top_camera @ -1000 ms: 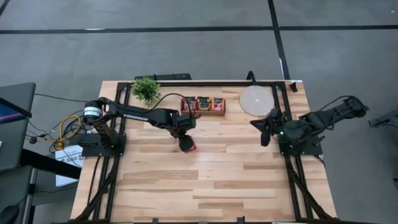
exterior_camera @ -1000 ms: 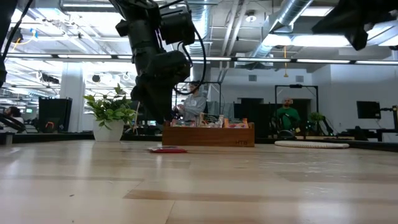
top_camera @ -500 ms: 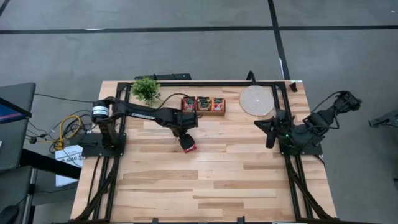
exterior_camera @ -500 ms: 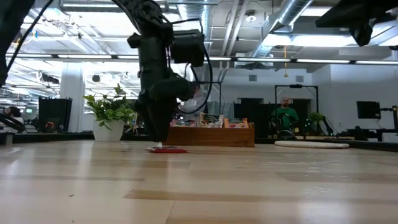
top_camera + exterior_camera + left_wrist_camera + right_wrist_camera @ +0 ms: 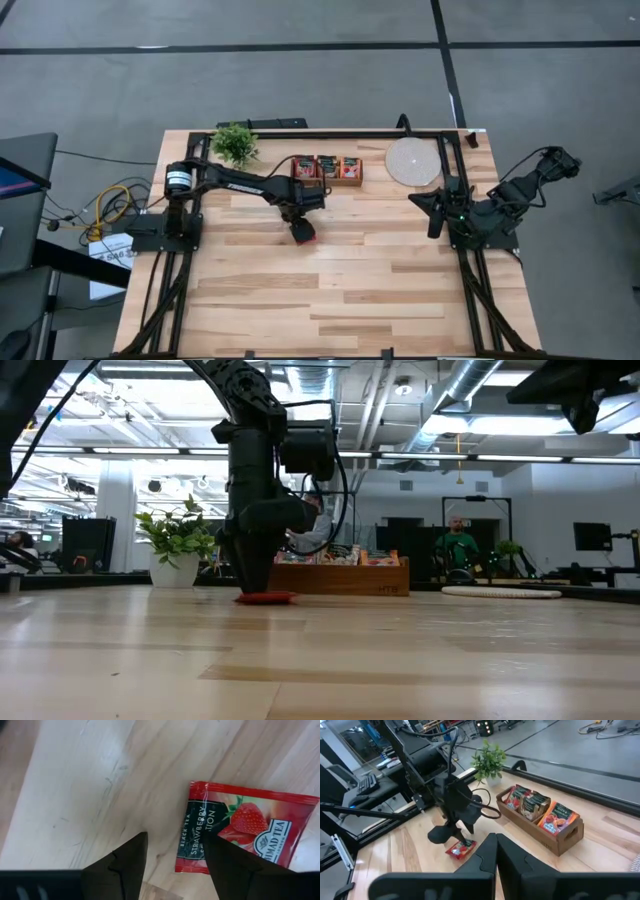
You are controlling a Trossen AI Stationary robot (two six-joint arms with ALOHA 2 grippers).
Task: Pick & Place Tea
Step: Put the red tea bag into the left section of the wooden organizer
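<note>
On the table (image 5: 350,290), the left gripper (image 5: 172,865) is low with fingers spread over one red tea sachet (image 5: 250,832), lying flat (ready to pinch). The right gripper (image 5: 496,851) waits aside, fingers pressed together.

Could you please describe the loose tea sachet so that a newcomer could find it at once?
Start at the wooden box near the table's far edge. Just in front lies a red strawberry sachet, flat on bare wood, beneath the open left gripper. The other sachets stand in the box.

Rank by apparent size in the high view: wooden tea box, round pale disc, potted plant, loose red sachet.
1. wooden tea box
2. round pale disc
3. potted plant
4. loose red sachet, partly hidden under the left gripper
</note>
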